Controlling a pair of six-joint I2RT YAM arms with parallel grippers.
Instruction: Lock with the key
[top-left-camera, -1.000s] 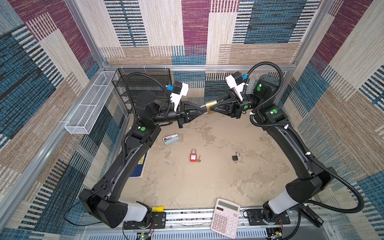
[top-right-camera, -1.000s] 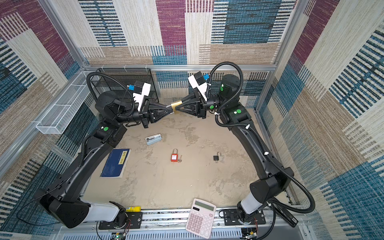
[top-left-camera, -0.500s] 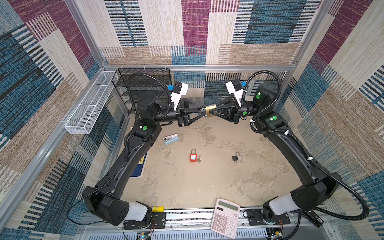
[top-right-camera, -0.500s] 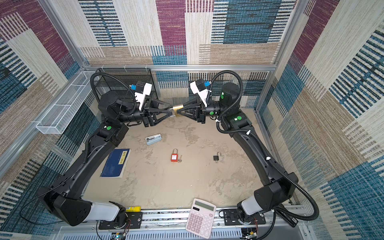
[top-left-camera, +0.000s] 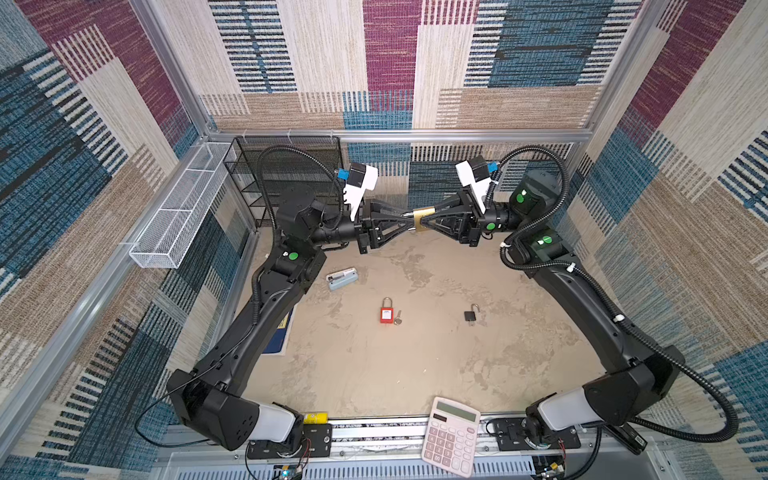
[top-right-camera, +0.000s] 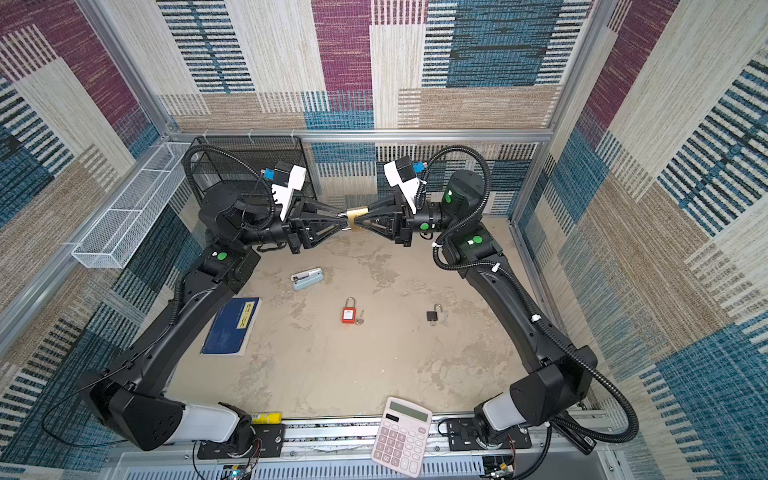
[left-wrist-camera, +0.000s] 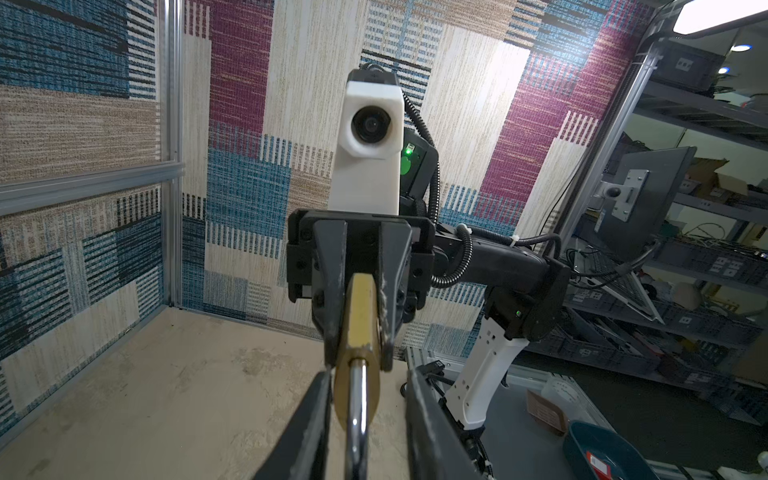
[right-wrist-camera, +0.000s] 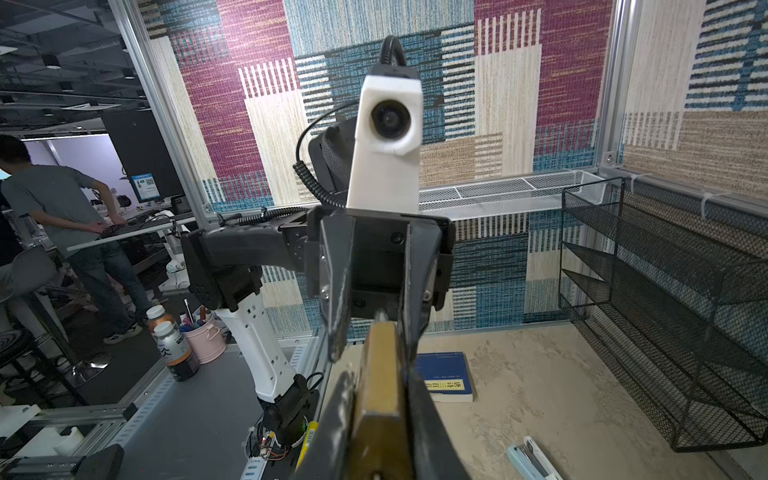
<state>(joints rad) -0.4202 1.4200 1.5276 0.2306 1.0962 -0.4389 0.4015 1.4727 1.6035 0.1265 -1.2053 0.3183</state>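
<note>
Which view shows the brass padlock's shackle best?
Left wrist: the shackle runs close and centred, out of the padlock. In both top views the padlock is tiny, the shackle hardly readable. Right wrist shows the padlock edge-on, the shackle almost wholly hidden.

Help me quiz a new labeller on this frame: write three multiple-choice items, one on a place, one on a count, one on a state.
1. Where does the red padlock lie?
A. near the middle of the table
B. at the table's far edge
C. at the table's near edge

2. How many padlocks are in view?
A. one
B. two
C. three

3. The brass padlock is:
A. lying flat on the table
B. held in the air by the right gripper
C. hanging from a hook

Key:
1 A: both top views show it on the bare middle of the table.
2 C: there are the brass one, the red one and a small black padlock.
3 B: the right gripper's jaws are closed on its body, well above the table.
</note>
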